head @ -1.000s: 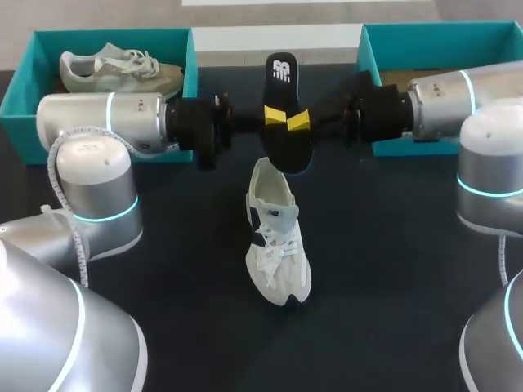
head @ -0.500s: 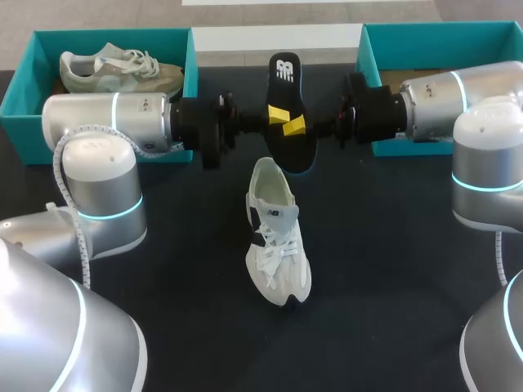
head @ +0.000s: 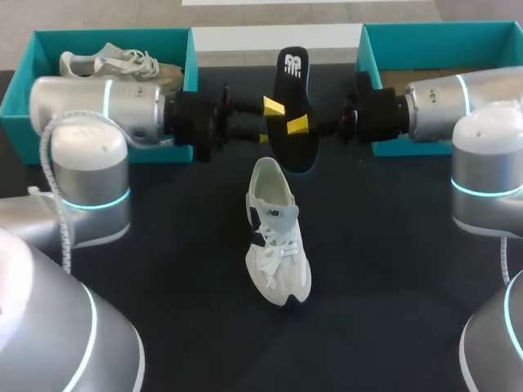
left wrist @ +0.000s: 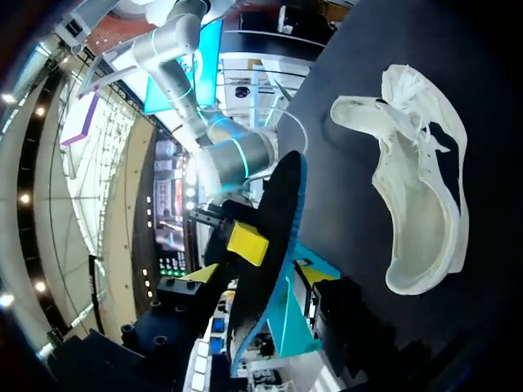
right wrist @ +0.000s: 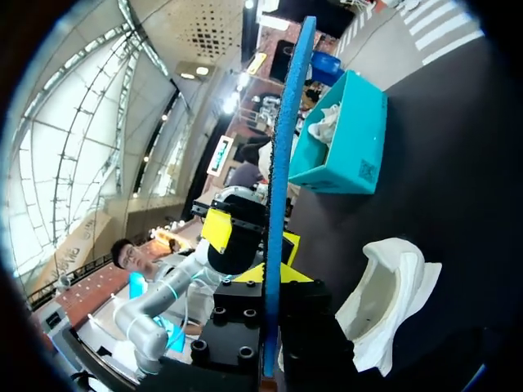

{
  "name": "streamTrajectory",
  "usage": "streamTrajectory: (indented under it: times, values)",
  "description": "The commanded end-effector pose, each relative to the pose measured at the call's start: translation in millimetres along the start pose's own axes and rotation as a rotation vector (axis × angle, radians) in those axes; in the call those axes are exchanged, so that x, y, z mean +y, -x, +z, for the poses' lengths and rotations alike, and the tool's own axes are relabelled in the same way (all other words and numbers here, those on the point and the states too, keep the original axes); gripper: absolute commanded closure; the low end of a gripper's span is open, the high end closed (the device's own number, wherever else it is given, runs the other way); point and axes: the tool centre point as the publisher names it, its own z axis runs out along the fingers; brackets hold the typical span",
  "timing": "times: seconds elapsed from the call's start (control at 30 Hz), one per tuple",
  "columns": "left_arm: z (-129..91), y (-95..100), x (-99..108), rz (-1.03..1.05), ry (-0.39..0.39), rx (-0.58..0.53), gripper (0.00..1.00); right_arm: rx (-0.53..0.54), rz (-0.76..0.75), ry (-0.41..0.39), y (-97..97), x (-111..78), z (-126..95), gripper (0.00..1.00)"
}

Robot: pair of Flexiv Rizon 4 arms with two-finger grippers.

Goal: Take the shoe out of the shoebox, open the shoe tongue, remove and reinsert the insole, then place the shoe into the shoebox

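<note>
The black insole (head: pixel 292 86) with its blue underside hangs in the air above the heel of the white shoe (head: pixel 276 245), which lies on the dark table with its toe toward me. My right gripper (head: pixel 299 124) is shut on the insole's right edge. My left gripper (head: pixel 274 107) is at its left edge, open, one yellow finger (right wrist: pixel 225 229) standing clear of the insole. The left wrist view shows the insole (left wrist: pixel 278 204) with a finger of my right gripper (left wrist: pixel 248 243) on it, and the shoe (left wrist: pixel 417 204) beside them. In the right wrist view the insole (right wrist: pixel 286 163) stands edge-on in my right gripper (right wrist: pixel 270 273).
A teal shoebox (head: pixel 16 90) at the back left holds a second, greyish shoe (head: pixel 122 69). Another teal shoebox (head: pixel 433 37) stands at the back right, partly hidden by my right arm. Dark table surface surrounds the white shoe.
My right gripper closed on the insole. My left gripper then opened, let go and drew back a little to the left. The insole shifted slightly to the right.
</note>
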Motion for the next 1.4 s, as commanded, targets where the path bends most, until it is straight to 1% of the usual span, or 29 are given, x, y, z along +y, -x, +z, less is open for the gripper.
streamTrajectory:
  times: [0.03, 0.17, 0.2, 0.3, 0.4, 0.57, 0.63, 1.03, 1.13, 1.17, 1.23, 1.27, 1.33, 1.37, 1.4]
  values:
    - [-33.3, -3.1, -6.7, -0.130, 0.025, 0.079, 0.00, -0.014, -0.057, 0.060, 4.0, -0.8, 2.1, 1.00]
    - [-51.7, -17.0, -5.8, -0.259, 0.079, 0.096, 0.00, -0.029, -0.112, 0.086, 10.1, 3.8, 3.5, 1.00]
    - [-55.0, -21.7, -5.4, -0.292, 0.083, 0.113, 0.00, -0.031, -0.129, 0.084, 11.2, 4.7, 4.3, 1.00]
    - [-63.9, -38.0, -3.8, -0.388, 0.137, 0.164, 0.00, -0.030, -0.209, 0.087, 11.8, 8.3, 7.0, 1.00]
    - [-63.9, -38.0, -3.8, -0.388, 0.137, 0.164, 0.00, -0.029, -0.282, 0.094, 9.1, 11.9, 8.2, 1.00]
    - [-63.9, -38.0, -3.8, -0.388, 0.137, 0.164, 0.00, -0.012, -0.375, 0.075, 3.1, 18.8, 10.4, 1.00]
    - [-63.9, -38.0, -3.8, -0.388, 0.137, 0.164, 0.00, -0.060, -0.355, 0.034, -0.4, 20.6, 12.0, 1.00]
    - [-63.9, -38.0, -3.8, -0.388, 0.137, 0.164, 0.00, -0.060, -0.355, 0.034, -0.4, 20.6, 12.0, 1.00]
    - [-65.4, -47.3, -7.6, -0.535, 0.153, 0.206, 0.00, -0.060, -0.355, 0.034, -0.4, 20.6, 12.0, 1.00]
    - [-67.2, -50.4, -8.7, -0.590, 0.157, 0.213, 0.00, -0.084, -0.382, 0.025, 5.3, 21.5, 16.2, 1.00]
    - [-71.1, -58.0, -10.7, -0.676, 0.175, 0.226, 0.00, -0.100, -0.456, 0.055, 15.4, 22.3, 23.3, 1.00]
    - [-73.0, -62.2, -11.8, -0.722, 0.191, 0.249, 0.00, -0.125, -0.507, 0.049, 19.5, 22.4, 25.9, 1.00]
    - [-76.8, -70.7, -14.2, -0.781, 0.212, 0.267, 0.00, -0.152, -0.549, 0.046, 24.9, 22.2, 30.2, 1.00]
    - [-78.4, -74.3, -15.8, -0.812, 0.217, 0.275, 0.00, -0.156, -0.600, 0.051, 26.0, 22.6, 32.4, 1.00]
    - [-79.7, -77.1, -17.0, -0.838, 0.227, 0.264, 0.00, -0.156, -0.606, 0.058, 27.2, 22.4, 33.0, 1.00]
